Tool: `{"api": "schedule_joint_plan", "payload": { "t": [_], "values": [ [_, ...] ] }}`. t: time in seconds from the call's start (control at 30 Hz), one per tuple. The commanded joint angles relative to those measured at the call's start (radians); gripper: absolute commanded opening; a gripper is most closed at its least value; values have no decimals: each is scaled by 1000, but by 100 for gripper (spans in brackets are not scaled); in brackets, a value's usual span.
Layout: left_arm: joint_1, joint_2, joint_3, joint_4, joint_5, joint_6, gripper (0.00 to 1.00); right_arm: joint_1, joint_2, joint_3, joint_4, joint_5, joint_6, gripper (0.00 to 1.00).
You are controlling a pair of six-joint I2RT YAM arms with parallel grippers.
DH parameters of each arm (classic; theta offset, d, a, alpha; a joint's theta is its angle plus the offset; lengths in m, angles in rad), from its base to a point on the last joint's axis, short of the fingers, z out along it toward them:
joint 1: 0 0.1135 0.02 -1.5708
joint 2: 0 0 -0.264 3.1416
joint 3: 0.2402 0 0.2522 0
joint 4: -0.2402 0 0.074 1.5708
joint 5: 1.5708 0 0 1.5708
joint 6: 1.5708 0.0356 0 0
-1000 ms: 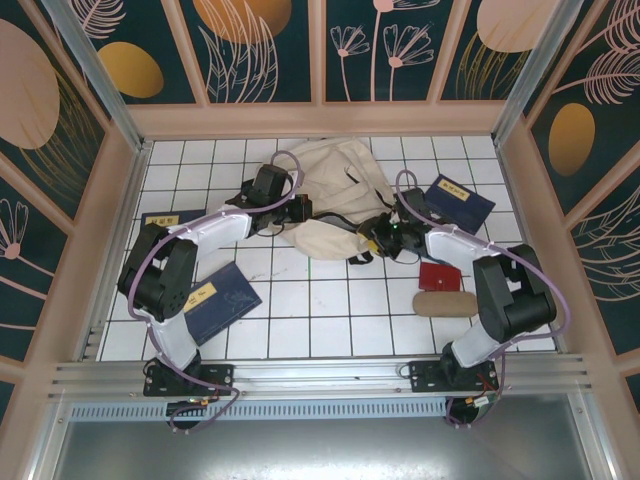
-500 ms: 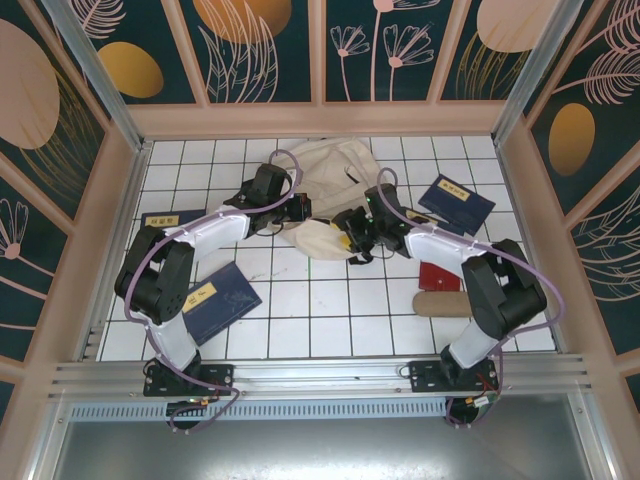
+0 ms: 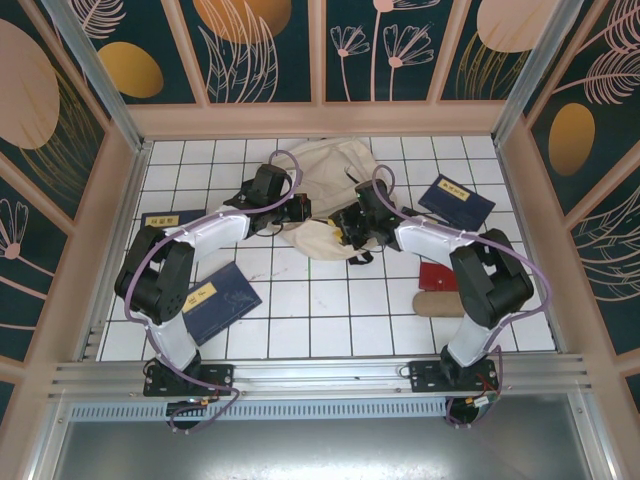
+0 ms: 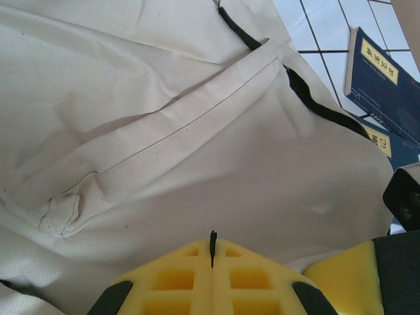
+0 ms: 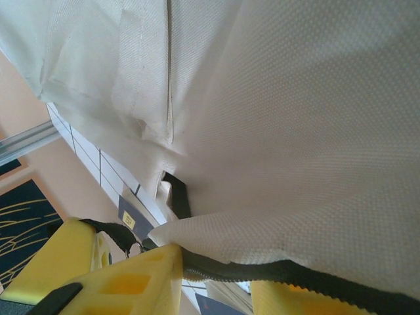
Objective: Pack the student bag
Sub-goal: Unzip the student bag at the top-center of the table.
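Note:
The student bag (image 3: pixel 335 180), cream fabric with dark zipper tape, lies crumpled at the back middle of the tiled floor. My left gripper (image 3: pixel 300 210) sits at its left edge. In the left wrist view its yellow fingers (image 4: pixel 177 282) are pressed together on a thin black tab of the bag (image 4: pixel 212 241), with cream cloth (image 4: pixel 164 131) beyond. My right gripper (image 3: pixel 350 225) is at the bag's near edge. Its fingers (image 5: pixel 131 285) stand apart, and the bag's dark zipper edge (image 5: pixel 262 270) runs across their tips with floor showing in the gap.
Navy books lie at the right (image 3: pixel 455 200), front left (image 3: pixel 218 300) and far left (image 3: pixel 170 218). A red flat item (image 3: pixel 438 275) and a tan pouch (image 3: pixel 445 303) rest at front right. Peach walls enclose the floor on three sides.
My right gripper has moved left along the bag's near zipper edge, and its jaws have narrowed. The left arm and its grip have stayed put.

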Motion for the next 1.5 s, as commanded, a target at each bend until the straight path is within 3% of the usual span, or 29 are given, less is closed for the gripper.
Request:
{"api": "schedule_joint_plan", "payload": {
  "t": [0.0,0.13,0.33,0.47,0.8,1.33,1.4,1.47],
  "values": [
    [6,-35,-8,16,2,-3,0,12,34,30,-22,8,18,31],
    [6,-38,-8,9,-25,0,0,14,58,49,-44,8,-12,14],
    [7,-20,14,-46,-164,9,0,24,36,26,-104,-17,-111,3],
    [7,11,39,-77,-222,22,0,42,10,-37,-134,-50,-170,3],
    [19,49,75,-160,-512,40,0,47,-46,-144,-150,-77,-189,3],
    [119,53,83,-147,-613,29,0,50,-97,-161,-186,-54,-202,4],
    [129,60,91,-141,-606,27,0,51,-94,-158,-168,-62,-210,7],
    [131,66,101,-139,-595,29,0,52,-93,-143,-143,-74,-241,18]
  ]
}}
